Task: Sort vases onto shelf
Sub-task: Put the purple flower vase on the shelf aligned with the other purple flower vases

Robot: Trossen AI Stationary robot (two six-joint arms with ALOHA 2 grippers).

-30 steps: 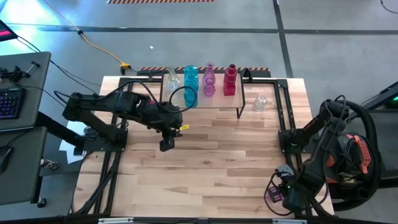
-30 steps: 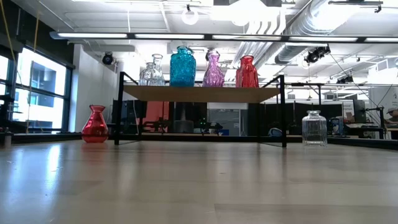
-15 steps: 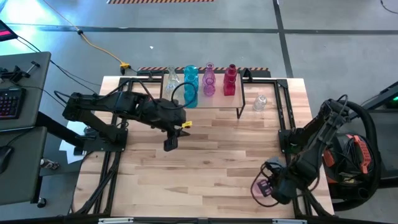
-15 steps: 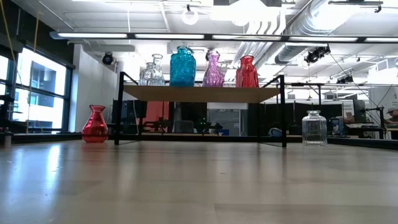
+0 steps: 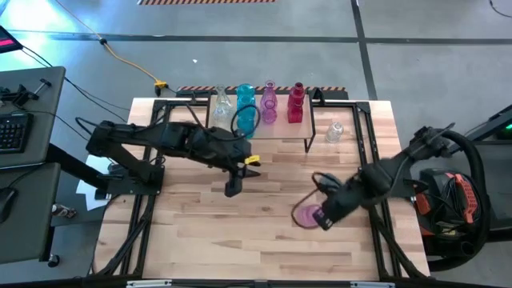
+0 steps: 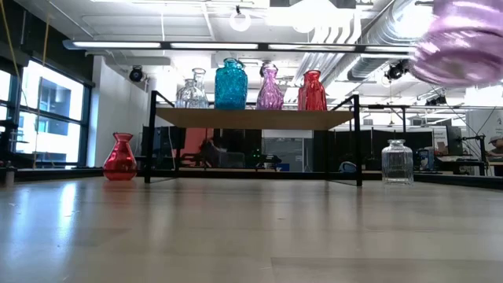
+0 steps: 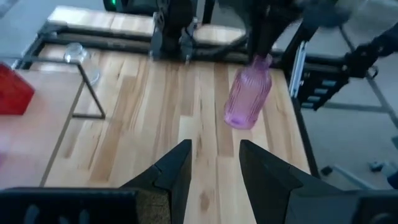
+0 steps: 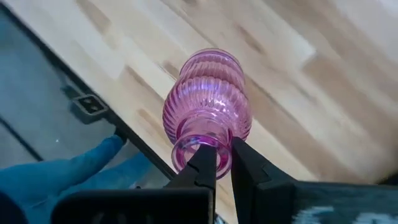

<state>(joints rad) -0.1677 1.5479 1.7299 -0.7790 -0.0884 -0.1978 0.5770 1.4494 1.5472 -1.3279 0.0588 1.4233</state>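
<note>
A wide workshop floor surrounds the light wood desk (image 5: 264,232). At its far edge stands the shelf (image 5: 276,132), already carrying several vases: clear, teal, pink and red. By my reckoning the job is partly done. A red vase (image 6: 120,156) and a clear vase (image 5: 335,131) wait on the desk at either end of the shelf. The right gripper (image 8: 222,163) has its fingers pinched shut on the rim of a ribbed pink vase (image 8: 208,107), held above the desk's right half. The left gripper (image 7: 214,158) hovers near the shelf front, fingers apart, empty.
</note>
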